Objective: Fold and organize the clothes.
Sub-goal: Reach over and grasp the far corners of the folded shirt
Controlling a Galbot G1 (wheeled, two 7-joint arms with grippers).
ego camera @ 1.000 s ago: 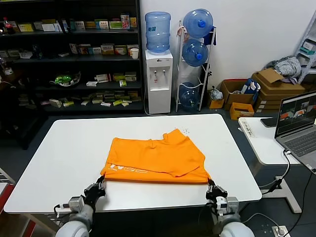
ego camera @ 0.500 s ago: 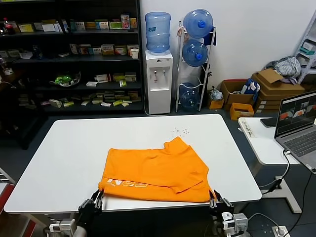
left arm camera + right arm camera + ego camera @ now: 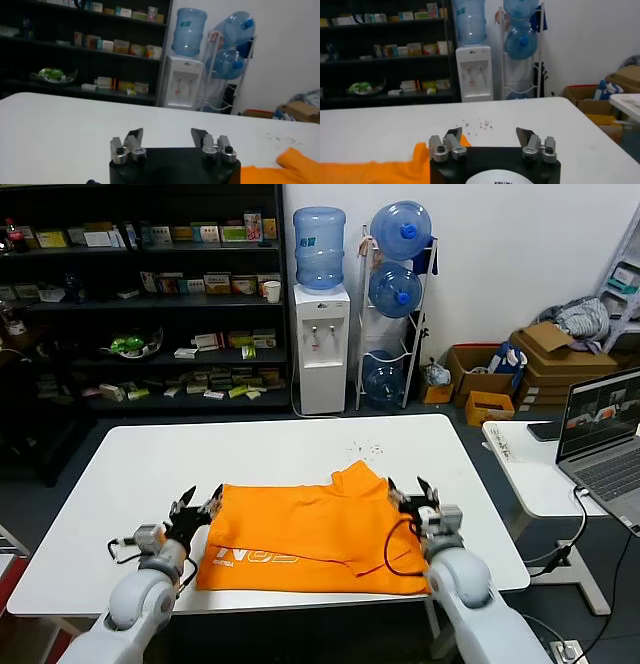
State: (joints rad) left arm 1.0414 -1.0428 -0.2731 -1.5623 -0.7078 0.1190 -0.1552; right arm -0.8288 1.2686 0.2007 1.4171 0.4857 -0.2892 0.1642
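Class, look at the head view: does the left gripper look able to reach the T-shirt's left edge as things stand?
Probably yes. The left gripper is open over bare table, right beside the T-shirt, with nothing between them. The right gripper is open at the opposite edge, out of its way.

Bare white surface lies open behind the orange T-shirt and along both sides (wider on the left); only the shirt itself occupies the near middle.
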